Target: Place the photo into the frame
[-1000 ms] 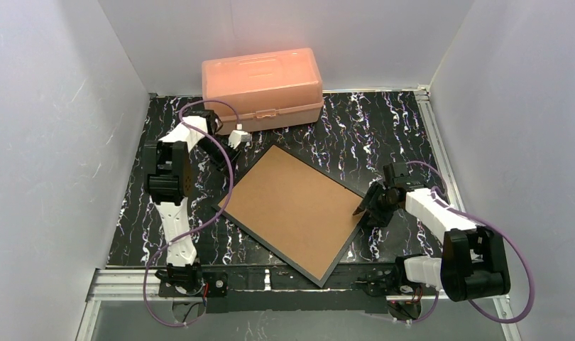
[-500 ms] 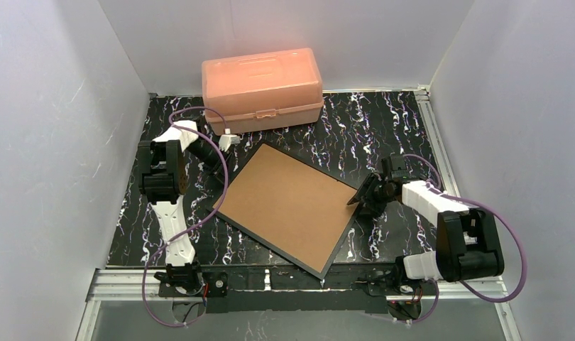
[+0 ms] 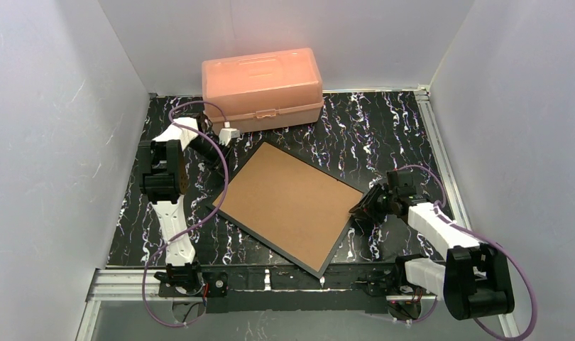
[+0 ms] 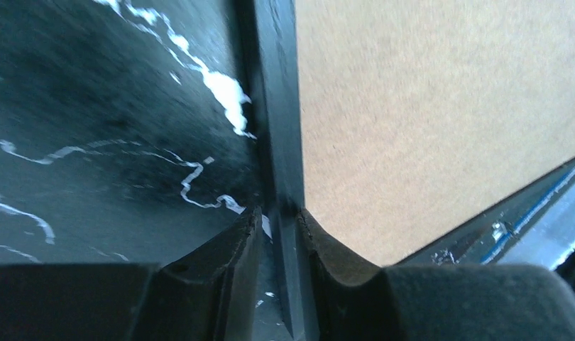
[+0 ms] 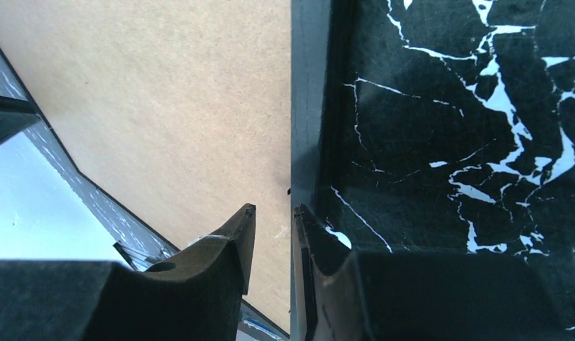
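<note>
Black, thin rectangular picture frame is lying face down in the middle of the marbled bench, its brown backing board facing up. Left hand is pinching its left rim. Right hand is sitting at the right rim, fingers nearly together; grip impossible to tell.

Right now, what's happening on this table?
The frame lies face down on the table, with its brown backing board up. The left jaws pinch its left edge. The right jaws sit at its right edge, narrowly parted, and whether they grip it is unclear. The photo is not in view.
</note>
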{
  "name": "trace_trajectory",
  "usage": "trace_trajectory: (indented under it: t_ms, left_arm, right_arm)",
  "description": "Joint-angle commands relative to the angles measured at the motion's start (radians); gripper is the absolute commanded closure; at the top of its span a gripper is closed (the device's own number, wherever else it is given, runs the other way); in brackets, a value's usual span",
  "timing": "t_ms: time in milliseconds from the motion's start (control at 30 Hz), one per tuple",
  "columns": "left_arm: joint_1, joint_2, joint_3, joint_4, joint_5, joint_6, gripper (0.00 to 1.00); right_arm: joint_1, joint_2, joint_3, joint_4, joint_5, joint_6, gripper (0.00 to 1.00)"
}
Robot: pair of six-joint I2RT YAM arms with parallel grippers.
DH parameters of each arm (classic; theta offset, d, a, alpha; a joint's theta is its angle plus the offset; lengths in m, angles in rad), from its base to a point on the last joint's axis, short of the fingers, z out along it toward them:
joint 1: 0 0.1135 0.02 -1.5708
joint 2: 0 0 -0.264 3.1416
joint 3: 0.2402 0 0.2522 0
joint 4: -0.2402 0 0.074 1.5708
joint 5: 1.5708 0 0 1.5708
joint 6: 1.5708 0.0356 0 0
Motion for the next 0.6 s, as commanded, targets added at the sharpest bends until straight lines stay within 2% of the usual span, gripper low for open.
trace_trajectory:
  t_ms: [0,267,567]
  left_arm:
    - [-0.003,0.013,0.066,0.033,0.012,-0.026,0.76]
    - [-0.003,-0.015,0.074,0.030,0.020,-0.021,0.76]
    - [-0.010,0.087,0.145,0.034,0.031,-0.040,0.73]
  right_arm:
    - [0.000,0.040,0.008,0.054,-0.017,0.000,0.66]
    - [-0.001,0.072,-0.023,0.118,-0.036,0.030,0.66]
    - [-0.001,0.079,-0.031,0.108,-0.020,0.027,0.66]
